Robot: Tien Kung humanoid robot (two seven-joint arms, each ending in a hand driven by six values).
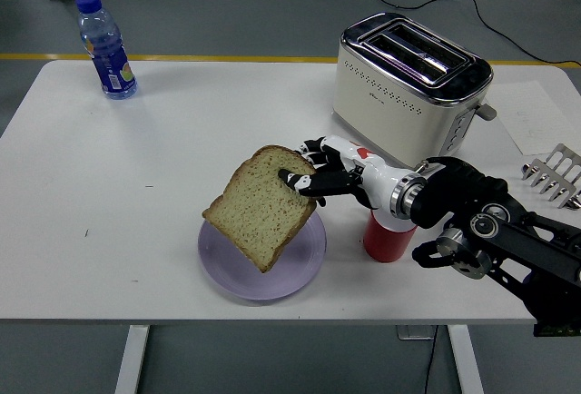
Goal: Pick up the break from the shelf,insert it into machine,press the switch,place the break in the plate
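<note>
- Lilac plate (pixel 309 262) sat directly beneath the robot's right hand (pixel 320 176) in the head view, placed to receive the bread slice (pixel 261 214), which hung tilted above it, lower corner near the dish and not visibly resting.
- Fingers (pixel 300 182) were clenched on the slice's upper right edge, a thumb-side tip pressed to its face; the grip kept it hanging at a slant.
- White toaster (pixel 408 81) stood behind the hand, slots empty, suggesting toasting was done and only the setting-down remained.
- Red mug (pixel 386 238) stood just under the wrist, partly hidden.
- No left arm appeared.
</note>
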